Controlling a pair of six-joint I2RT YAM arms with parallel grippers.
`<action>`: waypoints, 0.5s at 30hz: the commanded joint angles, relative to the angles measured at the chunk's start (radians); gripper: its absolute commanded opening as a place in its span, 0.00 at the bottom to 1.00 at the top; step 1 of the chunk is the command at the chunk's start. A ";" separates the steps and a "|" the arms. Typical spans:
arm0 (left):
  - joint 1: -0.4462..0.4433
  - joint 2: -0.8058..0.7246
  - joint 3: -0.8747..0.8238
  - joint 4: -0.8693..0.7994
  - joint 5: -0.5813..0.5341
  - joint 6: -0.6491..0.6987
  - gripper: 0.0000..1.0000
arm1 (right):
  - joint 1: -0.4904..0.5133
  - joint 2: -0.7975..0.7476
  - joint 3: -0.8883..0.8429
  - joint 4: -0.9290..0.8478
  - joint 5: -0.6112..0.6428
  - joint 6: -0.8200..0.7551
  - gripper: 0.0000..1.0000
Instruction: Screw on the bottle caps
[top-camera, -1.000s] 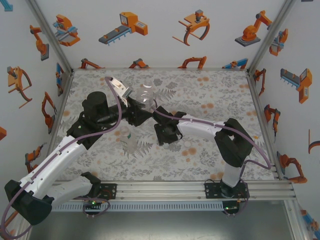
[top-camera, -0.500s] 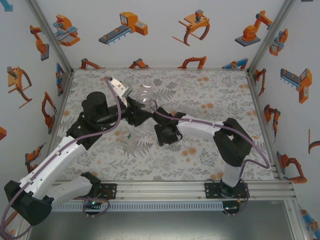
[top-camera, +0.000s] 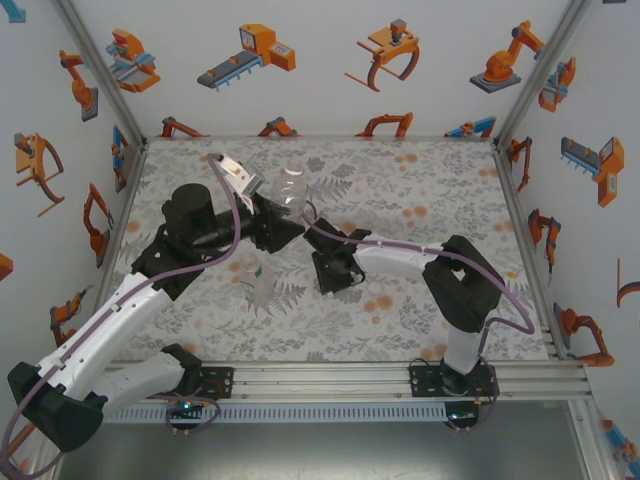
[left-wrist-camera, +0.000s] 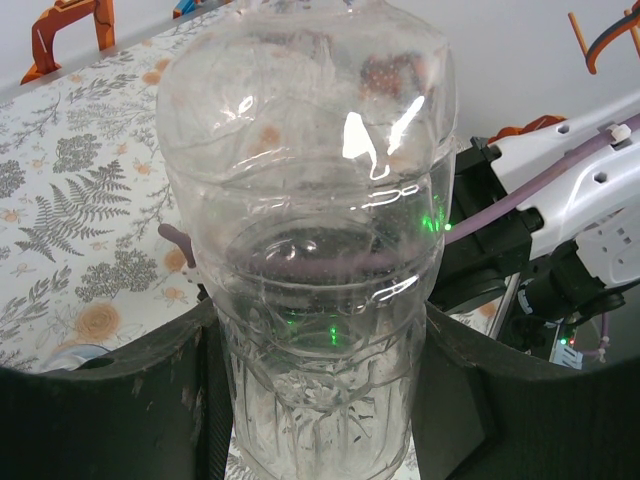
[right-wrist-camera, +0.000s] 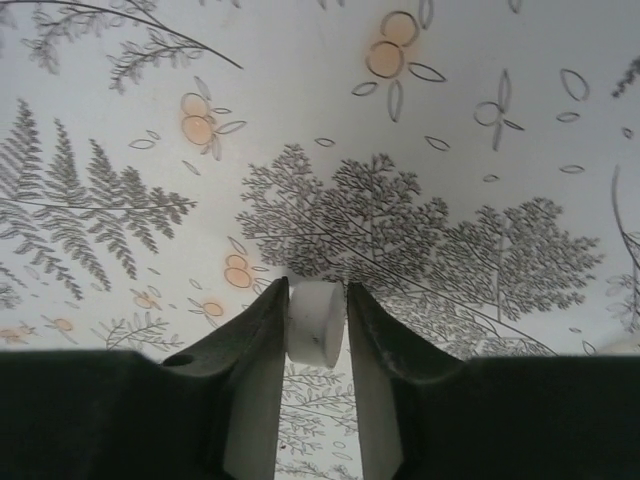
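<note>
Bottle and bottle cap are divided between my two arms, above the counter (top-camera: 430, 200). The counter has a grey fern print with orange flowers and is the largest thing before me.

My left arm (top-camera: 110, 320) reaches from the near left corner toward the middle of the counter. My right arm (top-camera: 440, 275) bends inward from the near right side. The two wrists come near each other close to the centre.

My left end effector (top-camera: 282, 210) is clenched on a plain clear bottle (top-camera: 292, 185). In the left wrist view its black fingers (left-wrist-camera: 140, 400) press on both sides of the narrower part of this bottle, and the wider part rises beyond them. Through the clear plastic I see the dark wrist of my right arm on the right side.

A second bottle (top-camera: 262, 287), also clear and rather faint to see, is on the counter beside my left forearm, apart from both end effectors.

My right end effector (right-wrist-camera: 317, 330) points down at the counter and is grasping a small white bottle cap (right-wrist-camera: 316, 322). One fingertip lies against each side of the cap. The cap sits over a printed fern leaf; I cannot tell whether it touches the counter.
</note>
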 joint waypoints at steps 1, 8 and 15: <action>0.001 -0.020 0.009 0.038 0.013 -0.016 0.07 | -0.016 0.013 -0.054 0.074 -0.069 0.053 0.27; 0.001 -0.019 0.011 0.037 0.011 -0.013 0.07 | -0.093 -0.031 -0.171 0.305 -0.222 0.146 0.25; 0.001 -0.013 0.019 0.032 0.013 -0.011 0.07 | -0.220 -0.083 -0.343 0.495 -0.318 0.228 0.28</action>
